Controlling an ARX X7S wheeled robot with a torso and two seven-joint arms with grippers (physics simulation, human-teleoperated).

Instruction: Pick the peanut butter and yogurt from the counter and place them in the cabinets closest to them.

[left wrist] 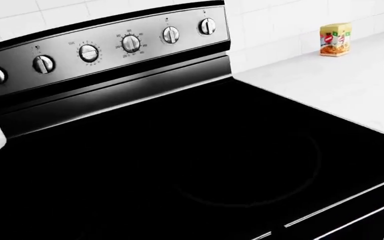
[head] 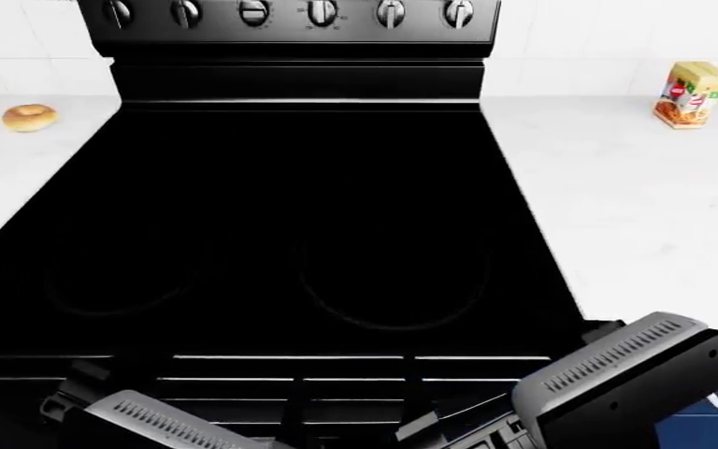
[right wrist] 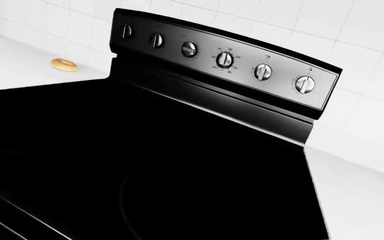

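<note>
White square tiles cover the wall behind a big black stove (head: 296,215). Its top is flat, smooth and shiny like glass, with faint rings where the burners are. A silver panel at the back holds a row of round metal knobs (left wrist: 130,43).

On each side of the stove is the bench (head: 634,206), white and smooth like marble. A small yellow carton (head: 690,94) stands near the wall on the right part. A round, shiny brown bagel (head: 29,117) lies on the left part.

I cannot see the peanut butter or the yogurt in any view, so I cannot say where they are. Blue cabinets show below the bench. I think the job has hardly begun: both things need finding, picking up and putting away.

Both arms sit low at the front of the stove. The left arm (head: 147,421) and the right arm (head: 627,374) look grey with ribbed tops. The fingers are hidden, so I cannot tell if they are open or closed.
</note>
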